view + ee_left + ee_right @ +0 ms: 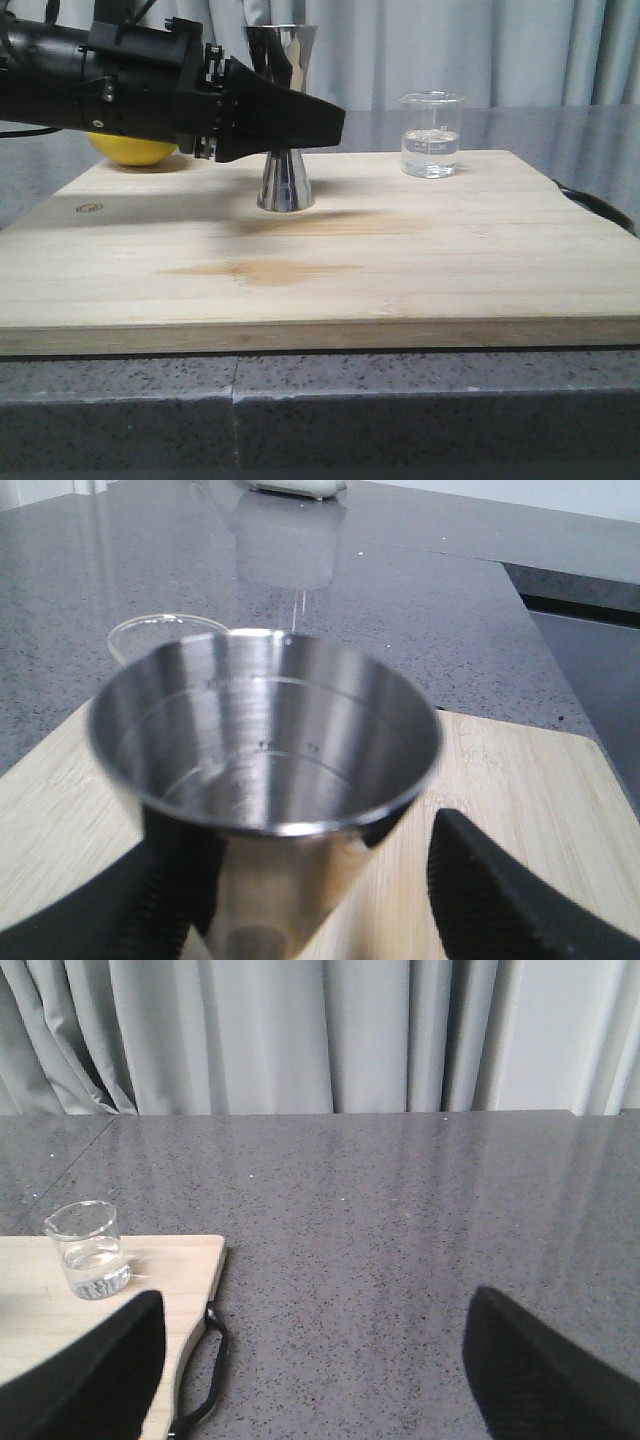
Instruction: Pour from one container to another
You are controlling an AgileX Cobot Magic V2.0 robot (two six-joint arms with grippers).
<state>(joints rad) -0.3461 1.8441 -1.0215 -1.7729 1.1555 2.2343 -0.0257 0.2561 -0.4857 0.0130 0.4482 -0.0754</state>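
Observation:
The steel jigger (286, 185) stands upright on the wooden board (400, 260), left of centre. My left gripper (325, 122) reaches in from the left at the height of its waist, open, with a finger on either side. In the left wrist view the jigger (265, 750) stands in the gap; one finger lies close against it and the other finger (500, 895) stands apart. The glass beaker (431, 135), holding some clear liquid, rests at the board's back right, also seen as beaker (88, 1250) and beaker rim (160, 628). My right gripper (320, 1370) is open over the grey counter, beside the board.
A yellow round fruit (130, 150) lies at the board's back left, behind my left arm. A black strap (200, 1380) hangs off the board's right edge. Grey stone countertop (400, 1210) surrounds the board, with curtains behind it.

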